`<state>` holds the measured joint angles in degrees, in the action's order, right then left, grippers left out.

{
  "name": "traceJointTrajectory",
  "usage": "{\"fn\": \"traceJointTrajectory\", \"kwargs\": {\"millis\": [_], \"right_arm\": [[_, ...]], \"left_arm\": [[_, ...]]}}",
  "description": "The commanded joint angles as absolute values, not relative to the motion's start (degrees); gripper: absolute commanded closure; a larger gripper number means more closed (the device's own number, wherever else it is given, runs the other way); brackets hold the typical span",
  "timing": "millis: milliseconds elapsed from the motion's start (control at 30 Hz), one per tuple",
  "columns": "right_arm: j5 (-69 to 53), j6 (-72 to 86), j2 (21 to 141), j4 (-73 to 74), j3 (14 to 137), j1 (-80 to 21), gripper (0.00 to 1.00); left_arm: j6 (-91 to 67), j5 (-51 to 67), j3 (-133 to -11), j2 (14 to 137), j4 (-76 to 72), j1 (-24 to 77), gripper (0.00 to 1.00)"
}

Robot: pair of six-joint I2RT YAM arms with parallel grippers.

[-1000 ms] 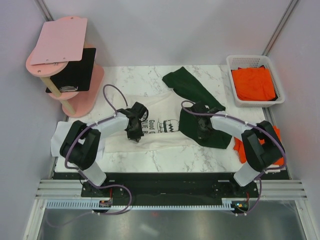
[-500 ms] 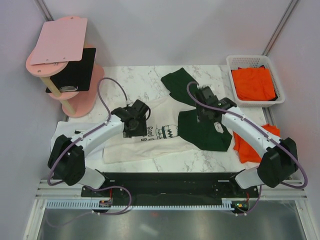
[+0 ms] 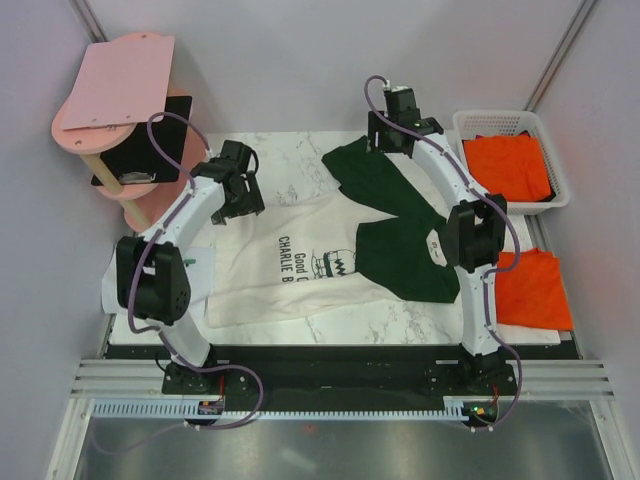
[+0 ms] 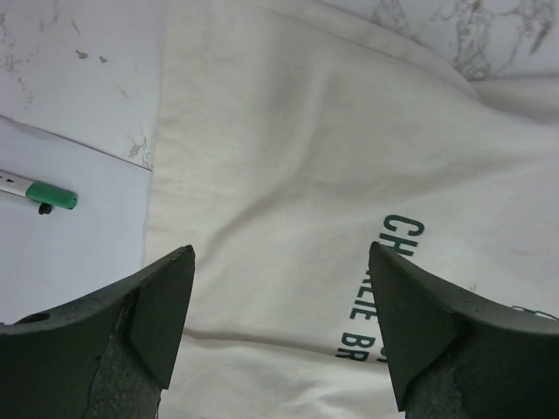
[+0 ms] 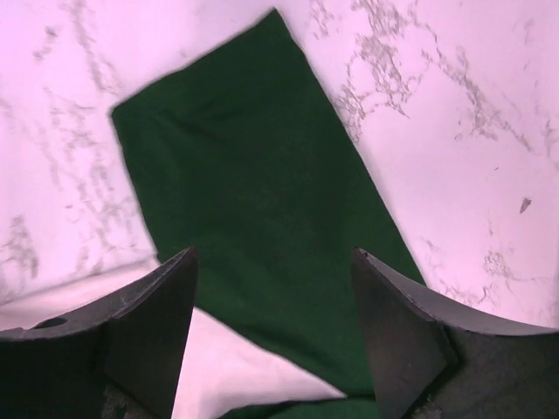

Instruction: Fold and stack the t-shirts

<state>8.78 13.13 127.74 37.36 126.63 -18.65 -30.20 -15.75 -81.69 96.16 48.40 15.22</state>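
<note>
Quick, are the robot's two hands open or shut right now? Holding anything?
Left gripper: jaws open, empty, above the cream-white t-shirt.
Right gripper: jaws open, empty, above its dark green sleeve.

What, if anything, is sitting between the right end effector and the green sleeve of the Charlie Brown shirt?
Nothing visible. The right end effector hovers with jaws open over the dark green sleeve, which lies flat on the marble table, with only open air between them.
</note>
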Motion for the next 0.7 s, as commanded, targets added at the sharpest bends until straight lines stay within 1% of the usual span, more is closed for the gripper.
{"fn": "traceJointTrajectory", "kwargs": {"millis": [0, 167, 267, 400, 500, 667], "right_arm": [[0.1, 13.5, 132.6, 33.2, 130.5, -13.2, 0.23], [-3.7, 13.1, 138.5, 29.5, 132.4, -10.6, 0.26], [-5.7, 12.7, 141.9, 26.6, 133.7, -9.8, 0.26], [-11.5, 14.4, 146.6, 20.4, 136.0, -8.5, 0.26], [-12.9, 15.7, 150.1, 18.0, 138.9, -8.4, 0.26], [-13.3, 16.8, 153.5, 14.7, 139.7, -8.4, 0.25]], "left_arm": [[-24.9, -14.8, -86.9, 100.6, 49.6, 13.8, 0.12], [-24.3, -16.8, -88.5, 106.2, 50.0, 13.1, 0.13], [-24.3, -16.7, -88.6, 107.8, 50.3, 13.1, 0.15], [-24.3, -16.8, -88.3, 108.7, 50.3, 13.1, 0.15], [-24.0, -18.1, -88.2, 109.0, 50.5, 13.1, 0.15], [-23.6, -19.7, -89.2, 109.8, 51.0, 13.0, 0.15]]}}
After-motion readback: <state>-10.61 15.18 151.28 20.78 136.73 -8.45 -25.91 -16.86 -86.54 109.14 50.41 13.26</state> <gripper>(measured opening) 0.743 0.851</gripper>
